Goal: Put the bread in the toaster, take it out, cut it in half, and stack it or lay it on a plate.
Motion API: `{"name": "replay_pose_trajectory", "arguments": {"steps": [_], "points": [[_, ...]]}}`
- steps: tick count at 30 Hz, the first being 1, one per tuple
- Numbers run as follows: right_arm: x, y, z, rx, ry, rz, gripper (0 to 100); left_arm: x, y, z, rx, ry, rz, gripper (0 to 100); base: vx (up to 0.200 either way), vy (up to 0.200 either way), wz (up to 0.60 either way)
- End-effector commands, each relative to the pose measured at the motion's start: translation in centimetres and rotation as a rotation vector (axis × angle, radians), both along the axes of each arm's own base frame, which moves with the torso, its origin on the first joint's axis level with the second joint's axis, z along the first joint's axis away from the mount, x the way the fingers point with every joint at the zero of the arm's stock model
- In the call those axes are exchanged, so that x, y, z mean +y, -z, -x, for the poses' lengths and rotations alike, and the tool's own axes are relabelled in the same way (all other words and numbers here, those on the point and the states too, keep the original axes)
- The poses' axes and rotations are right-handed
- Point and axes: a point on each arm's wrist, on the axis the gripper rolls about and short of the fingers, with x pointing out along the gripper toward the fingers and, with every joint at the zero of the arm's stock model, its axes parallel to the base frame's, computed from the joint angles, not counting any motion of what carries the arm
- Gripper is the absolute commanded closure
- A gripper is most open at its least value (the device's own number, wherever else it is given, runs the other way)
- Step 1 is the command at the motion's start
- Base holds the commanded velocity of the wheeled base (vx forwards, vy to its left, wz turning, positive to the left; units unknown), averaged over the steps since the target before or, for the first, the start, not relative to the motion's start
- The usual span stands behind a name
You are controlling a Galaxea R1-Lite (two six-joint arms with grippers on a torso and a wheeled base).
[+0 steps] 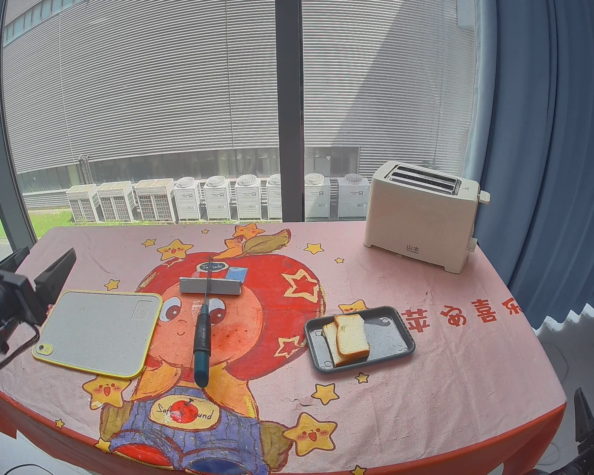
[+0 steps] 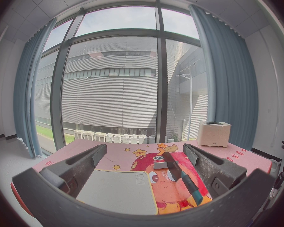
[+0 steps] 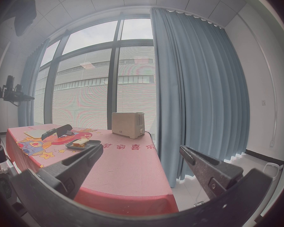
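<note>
Head view: two slices of bread [image 1: 347, 338] lie overlapped in the left half of a dark rectangular tray [image 1: 395, 346]. The tray sits on the tabletop [image 1: 455, 377], which is covered by a pink printed cloth. The toaster [image 1: 421, 216] stands at the far right corner of the tabletop with its slots facing up, beyond the tray and apart from it.

A knife [image 1: 202, 338] lies left of the tray. Its dark handle points toward the robot, and its blade runs away across a small grey rest [image 1: 211, 286]. A grey cutting board [image 1: 99, 331] with a yellow rim lies flat left of the knife, near but not touching it.

The left gripper [image 1: 46, 260] is at the left edge of the tabletop, just beside the far left corner of the cutting board. Its jaws stand wide apart and hold nothing. In the left wrist view, the cutting board and knife appear beyond the jaws.

The right gripper [image 3: 141, 148] is off the near right side of the tabletop, well apart from the tray. Its jaws are also spread wide and hold nothing.
</note>
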Motion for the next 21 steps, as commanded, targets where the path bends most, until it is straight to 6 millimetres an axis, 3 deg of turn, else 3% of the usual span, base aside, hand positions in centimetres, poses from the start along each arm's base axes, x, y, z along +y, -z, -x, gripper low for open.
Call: {"name": "replay_pose_trajectory", "arguments": {"steps": [1, 10, 16, 18, 21], "points": [[0.0, 0.5, 0.0, 0.002, 0.0, 0.0, 0, -0.2, 0.9, 4.9, -0.101, 0.055, -0.001, 0, 0.0, 0.0, 0.0], [0.0, 0.5, 0.0, 0.002, 0.0, 0.0, 0, -0.3, 5.1, 10.6, -0.082, 0.077, -0.002, 0, 0.0, 0.0, 0.0], [0.0, 0.5, 0.0, 0.002, 0.0, 0.0, 0, -0.4, 11.6, 15.1, 0.021, 0.117, -0.027, 0, 0.0, 0.0, 0.0], [0.0, 0.5, 0.0, 0.002, 0.0, 0.002, 0, -0.4, 11.7, 16.5, -0.008, 0.132, -0.057, 0, 0.0, 0.0, 0.0], [0.0, 0.5, 0.0, 0.0, 0.0, 0.0, 0, -0.4, 11.7, 16.4, -0.021, 0.12, -0.057, 0, 0.0, 0.0, 0.0]]}}
